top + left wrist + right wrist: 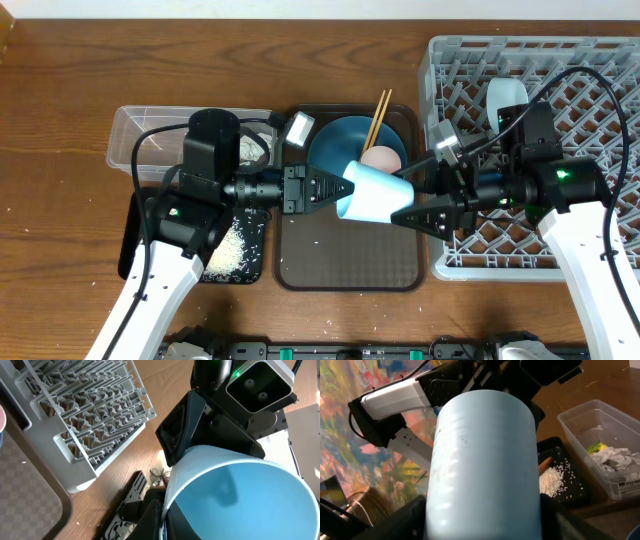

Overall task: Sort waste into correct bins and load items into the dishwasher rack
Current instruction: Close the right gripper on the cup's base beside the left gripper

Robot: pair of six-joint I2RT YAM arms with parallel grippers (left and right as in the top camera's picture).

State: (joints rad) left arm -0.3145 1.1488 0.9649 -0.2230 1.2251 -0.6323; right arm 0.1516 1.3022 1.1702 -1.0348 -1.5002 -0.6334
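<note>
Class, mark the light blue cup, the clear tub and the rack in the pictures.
Light blue cup (pixel 378 193): overhead view, its side wall.
Clear tub (pixel 122 135): overhead view, bare left end.
Rack (pixel 460 60): overhead view, back left pegs.

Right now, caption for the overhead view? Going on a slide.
Handover pose: light blue cup between left gripper and right gripper above the brown tray, dishwasher rack alongside.

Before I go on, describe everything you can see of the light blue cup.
The light blue cup is plain, smooth and plastic-looking, slightly tapered, empty inside. It lies on its side, apparently lifted over the brown tray, mouth toward the left gripper, whose tips meet its rim; whether they grip is unclear. The right gripper straddles its body, a finger on each side.
</note>
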